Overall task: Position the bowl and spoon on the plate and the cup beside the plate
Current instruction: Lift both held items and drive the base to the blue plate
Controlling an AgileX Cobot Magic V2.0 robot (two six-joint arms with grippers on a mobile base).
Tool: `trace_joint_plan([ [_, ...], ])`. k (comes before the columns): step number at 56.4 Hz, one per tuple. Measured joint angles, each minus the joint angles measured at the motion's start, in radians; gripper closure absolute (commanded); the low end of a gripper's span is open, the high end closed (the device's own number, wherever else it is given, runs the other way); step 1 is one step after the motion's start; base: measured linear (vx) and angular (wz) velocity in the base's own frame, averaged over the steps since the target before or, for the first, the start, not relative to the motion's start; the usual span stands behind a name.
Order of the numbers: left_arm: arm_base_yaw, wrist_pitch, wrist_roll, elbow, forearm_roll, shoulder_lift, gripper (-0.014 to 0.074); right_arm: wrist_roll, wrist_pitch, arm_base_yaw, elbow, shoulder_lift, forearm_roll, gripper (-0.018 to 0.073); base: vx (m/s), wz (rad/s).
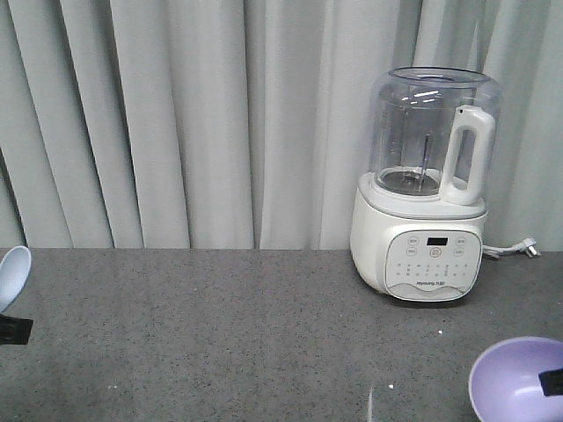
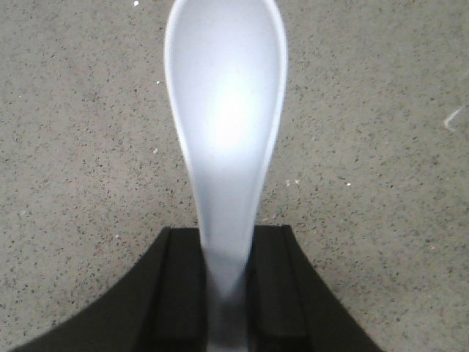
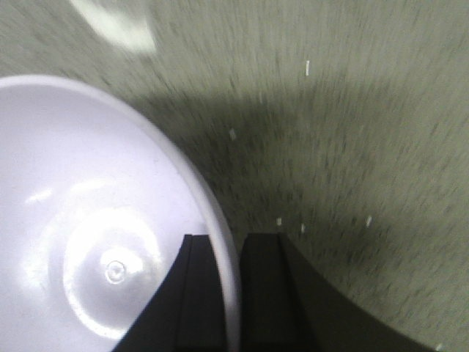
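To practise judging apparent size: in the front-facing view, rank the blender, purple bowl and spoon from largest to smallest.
1. blender, clearly largest.
2. purple bowl, partly cut off by the frame.
3. spoon, only its scoop in view.
Both lower ranks are cropped, so true sizes stay unsure.

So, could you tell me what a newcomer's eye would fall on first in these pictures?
The white blender with its clear jug stands out most, at the back right of the grey counter in front of the curtain. In the wrist views, the left pincer grips the handle of the pale spoon, and the right pincer clamps the rim of the lavender bowl.
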Motion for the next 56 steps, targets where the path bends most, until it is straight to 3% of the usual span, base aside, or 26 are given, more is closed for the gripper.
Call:
trace_joint_plan([
  [14, 0.0, -0.074, 0.0, 0.042, -0.021, -0.173, 0.0603, -0.156, -0.104, 0.099, 0.028, -0.35, 0.125, 0.0571, 0.0, 0.0],
  [32, 0.0, -0.26, 0.007, 0.308, -0.025, -0.604, 0.0603, -0.262, -0.252, 0.112, 0.263, -0.776, 0.276, 0.0568, 0.0, 0.0],
  [42, 0.0, -0.323, 0.008, 0.389, -0.025, -0.718, 0.0603, -0.268, -0.264, 0.112, 0.307, -0.835, 0.276, 0.0568, 0.0, 0.0],
  [56, 0.0, -0.326, 0.008, 0.392, -0.025, -0.727, 0.0603, -0.268, -0.278, 0.112, 0.307, -0.837, 0.279, 0.0568, 0.0, 0.0],
])
